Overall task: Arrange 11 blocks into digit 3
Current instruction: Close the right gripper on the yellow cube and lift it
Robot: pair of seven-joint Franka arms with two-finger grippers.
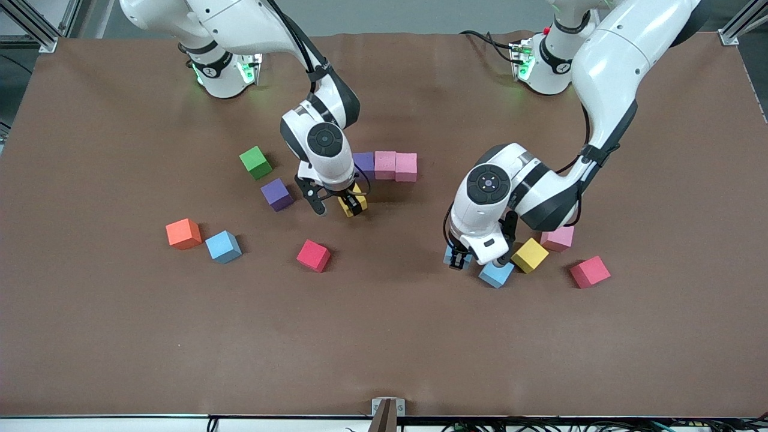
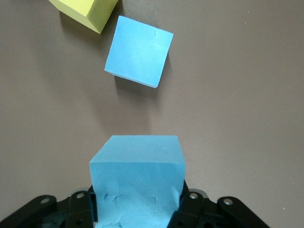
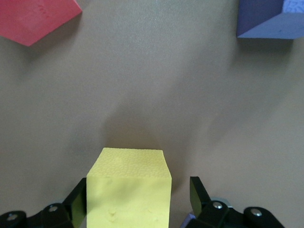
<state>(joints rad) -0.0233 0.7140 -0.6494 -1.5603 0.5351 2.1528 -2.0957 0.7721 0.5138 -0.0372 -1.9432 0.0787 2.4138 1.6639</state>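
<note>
A purple block (image 1: 363,163) and two pink blocks (image 1: 385,164) (image 1: 406,167) form a row mid-table. Just nearer the front camera, my right gripper (image 1: 337,206) (image 3: 137,197) stands open around a yellow block (image 1: 345,208) (image 3: 128,190) on the table, with a gap beside one finger. My left gripper (image 1: 459,259) (image 2: 137,209) is shut on a light blue block (image 1: 449,255) (image 2: 137,175) low over the table. Beside it lie another light blue block (image 1: 496,274) (image 2: 138,51), a yellow one (image 1: 530,255) (image 2: 88,12), a pink one (image 1: 558,238) and a red one (image 1: 590,272).
Toward the right arm's end lie a loose purple block (image 1: 277,194) (image 3: 268,19), a green cube (image 1: 255,162), an orange cube (image 1: 183,233), a light blue block (image 1: 224,246) and a red block (image 1: 313,255) (image 3: 33,19).
</note>
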